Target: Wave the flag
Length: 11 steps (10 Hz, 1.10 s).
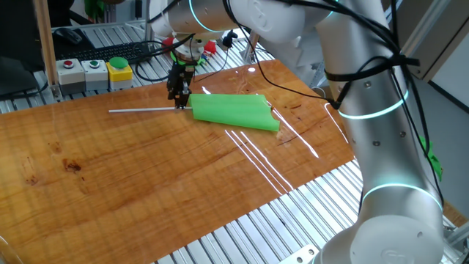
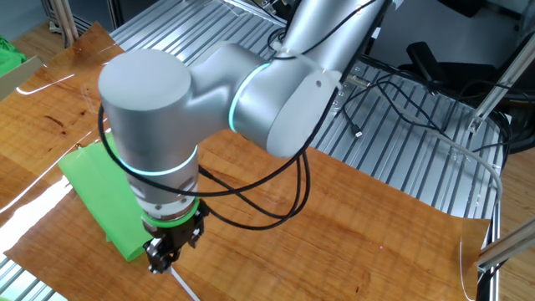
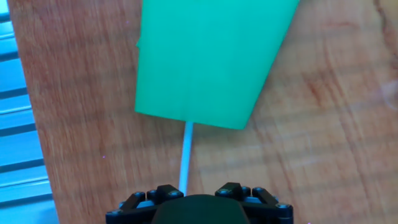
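Note:
The flag is a bright green cloth [image 1: 236, 110] on a thin pale grey stick [image 1: 143, 111]. It lies flat on the wooden table [image 1: 146, 169]. My gripper [image 1: 179, 103] is down at the stick, just left of the cloth's edge, and its fingers are partly open. In the other fixed view the cloth [image 2: 104, 196] lies left of the gripper [image 2: 159, 261], and a short piece of stick [image 2: 185, 287] shows below it. In the hand view the stick [image 3: 185, 155] runs from the cloth [image 3: 205, 56] down under the hand. The fingers show at the bottom.
Three small boxes with red and green buttons, one box yellow, and a black keyboard [image 1: 121, 50] stand behind the table's far edge. Cables [image 1: 242, 44] trail over the back right corner. Ribbed metal bench [image 1: 278, 227] borders the wood. The arm's column [image 1: 388, 147] stands at the right.

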### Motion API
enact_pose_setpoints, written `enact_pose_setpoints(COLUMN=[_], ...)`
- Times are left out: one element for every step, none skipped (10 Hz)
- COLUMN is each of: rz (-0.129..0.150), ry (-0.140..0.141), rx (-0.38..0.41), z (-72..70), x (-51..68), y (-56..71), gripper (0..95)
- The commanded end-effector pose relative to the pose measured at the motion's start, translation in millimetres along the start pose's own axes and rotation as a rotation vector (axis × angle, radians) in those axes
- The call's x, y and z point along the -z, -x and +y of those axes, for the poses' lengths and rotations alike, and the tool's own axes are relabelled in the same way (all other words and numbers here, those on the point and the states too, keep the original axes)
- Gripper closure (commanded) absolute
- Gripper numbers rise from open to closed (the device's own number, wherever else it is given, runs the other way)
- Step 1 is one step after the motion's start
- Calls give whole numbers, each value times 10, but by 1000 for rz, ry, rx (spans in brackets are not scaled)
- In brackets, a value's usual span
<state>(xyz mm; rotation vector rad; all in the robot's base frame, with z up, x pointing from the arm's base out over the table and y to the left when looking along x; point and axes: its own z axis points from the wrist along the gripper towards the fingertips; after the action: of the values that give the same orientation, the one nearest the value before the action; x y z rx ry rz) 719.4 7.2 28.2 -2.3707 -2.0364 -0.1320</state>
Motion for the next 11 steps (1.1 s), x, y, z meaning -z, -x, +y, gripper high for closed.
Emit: enact_pose_setpoints(rz=[1, 2, 0, -2, -5, -6, -10, -8, -7, -8, -7], ry=[-2, -3, -2, -2, 0, 3, 7, 6, 7, 9, 14], rx=[-8, -10, -11, -8, 0, 2, 8, 10, 9, 10, 8], z=[75, 120, 152, 172, 172, 166, 159, 158, 157, 158, 156], x=[-13, -27, -49, -72, -107, -136, -169, -171, -171, -172, -172], y=[-7, -9, -6, -2, 7, 16, 26, 31, 32, 32, 33], gripper=[380, 380, 380, 380, 380, 380, 380, 380, 380, 380, 380])
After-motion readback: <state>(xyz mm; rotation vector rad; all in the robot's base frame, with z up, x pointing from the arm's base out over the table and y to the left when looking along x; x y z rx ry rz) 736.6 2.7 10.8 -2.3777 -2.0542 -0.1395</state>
